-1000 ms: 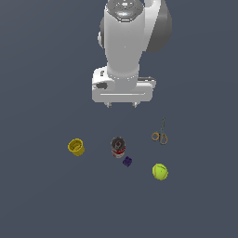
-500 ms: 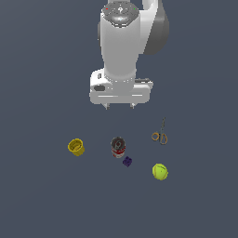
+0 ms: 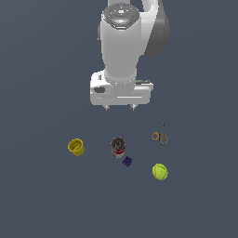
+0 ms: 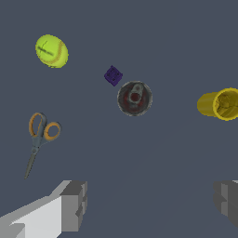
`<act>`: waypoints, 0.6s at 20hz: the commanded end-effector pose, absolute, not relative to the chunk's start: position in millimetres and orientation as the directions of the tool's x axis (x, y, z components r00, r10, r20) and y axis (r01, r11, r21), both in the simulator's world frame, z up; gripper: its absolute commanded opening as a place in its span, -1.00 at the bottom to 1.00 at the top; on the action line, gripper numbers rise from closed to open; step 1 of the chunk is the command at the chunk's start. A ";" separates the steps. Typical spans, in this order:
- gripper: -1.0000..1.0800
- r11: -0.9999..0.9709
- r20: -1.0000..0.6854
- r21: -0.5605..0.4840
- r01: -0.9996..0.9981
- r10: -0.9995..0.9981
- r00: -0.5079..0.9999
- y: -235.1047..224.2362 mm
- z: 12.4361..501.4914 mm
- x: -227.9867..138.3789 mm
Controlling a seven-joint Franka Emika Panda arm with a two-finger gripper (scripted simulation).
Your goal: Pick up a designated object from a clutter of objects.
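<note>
— While the arm hangs above the clutter, what does the pincer (image 3: 120,108) look like?

— Its two fingers (image 4: 73,205) stand wide apart with nothing between them, well above the dark tabletop (image 3: 42,195). Compared with a second ago the hand sits a touch further toward the exterior view's left; the things below have not moved.

— And the things, biggest first?

— The orange-handled scissors (image 3: 160,134) lie flat beyond the pincer toward the exterior view's right, blades closed, their long axis running from the handles up toward the arm's side of the scene. The yellow cup (image 3: 76,147) stands upright, off to the exterior view's left of the pincer, its hollow mouth showing in the wrist view. The red-labelled can (image 3: 118,147) stands upright almost straight below the pincer.

— The tennis ball?

— The tennis ball (image 3: 160,171) is a yellow-green sphere about as wide as the can, with faint pale seam lines curving across it, clearer in the wrist view (image 4: 51,51). It rests alone on the tabletop, well apart from the pincer, further out than the scissors and toward the exterior view's right. Being round, it has no long axis and points no way.

— Smallest?

— A tiny purple cube (image 3: 127,161), just beside the can, between it and the ball.
</note>
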State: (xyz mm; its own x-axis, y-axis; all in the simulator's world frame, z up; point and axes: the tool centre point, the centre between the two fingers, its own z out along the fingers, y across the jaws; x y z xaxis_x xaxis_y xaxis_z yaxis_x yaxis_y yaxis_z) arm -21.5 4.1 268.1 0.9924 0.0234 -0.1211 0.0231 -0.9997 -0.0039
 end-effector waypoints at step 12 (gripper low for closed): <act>0.92 -0.999 -0.092 0.009 -0.035 -0.036 0.995 40.4 238.1 35.1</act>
